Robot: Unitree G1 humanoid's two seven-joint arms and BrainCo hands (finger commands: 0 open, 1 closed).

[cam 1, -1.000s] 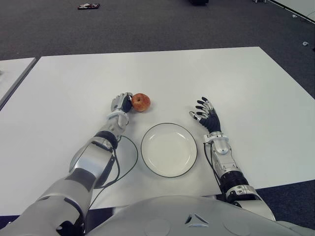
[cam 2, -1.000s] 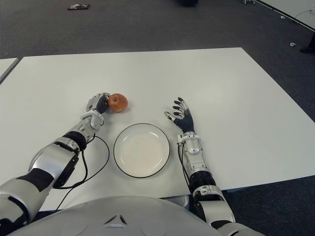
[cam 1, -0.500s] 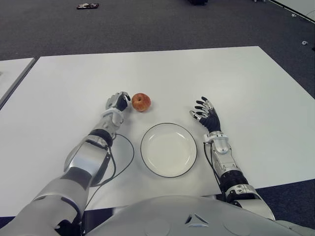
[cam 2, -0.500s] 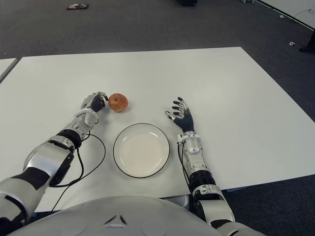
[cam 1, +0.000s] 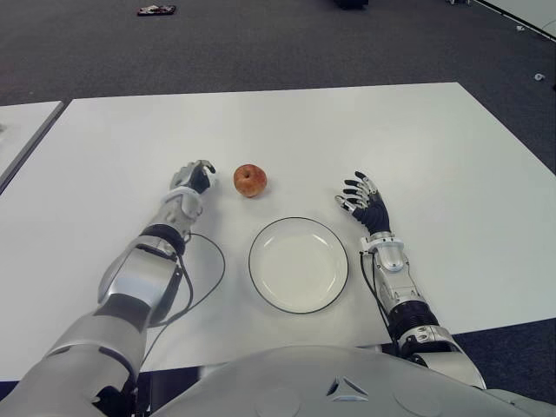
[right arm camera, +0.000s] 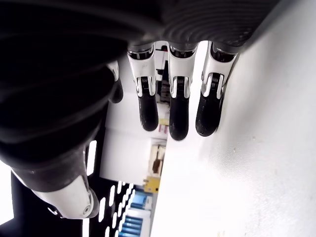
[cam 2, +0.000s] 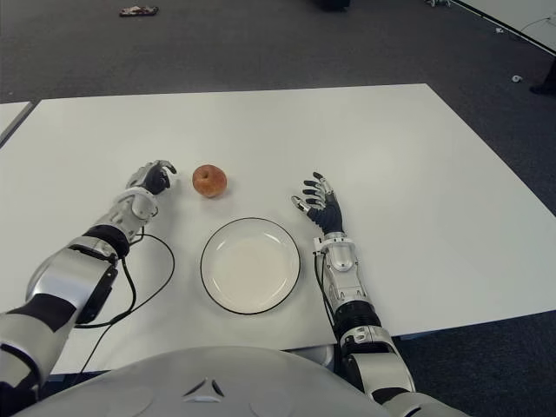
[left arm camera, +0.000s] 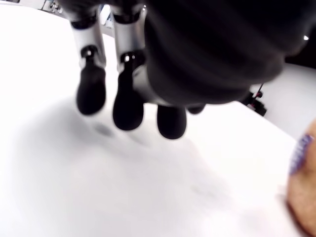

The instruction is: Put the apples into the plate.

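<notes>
A red-yellow apple (cam 1: 249,180) sits on the white table (cam 1: 434,148), just beyond the rim of a white plate (cam 1: 298,264) with a dark edge. My left hand (cam 1: 192,178) is just above the table a short gap to the left of the apple, fingers loosely curled and holding nothing; its wrist view shows the fingertips (left arm camera: 127,106) over bare table and the apple (left arm camera: 302,192) at the frame's edge. To the right of the plate my right hand (cam 1: 362,199) has its fingers spread and empty. The plate holds nothing.
A black cable (cam 1: 201,287) loops on the table beside my left forearm, left of the plate. A second white table (cam 1: 22,130) stands at the far left. Dark carpet lies beyond, with a small object (cam 1: 156,10) on it.
My left hand has drawn away from the apple to the left, leaving a gap. The apple stays in place. The right hand has not moved.
</notes>
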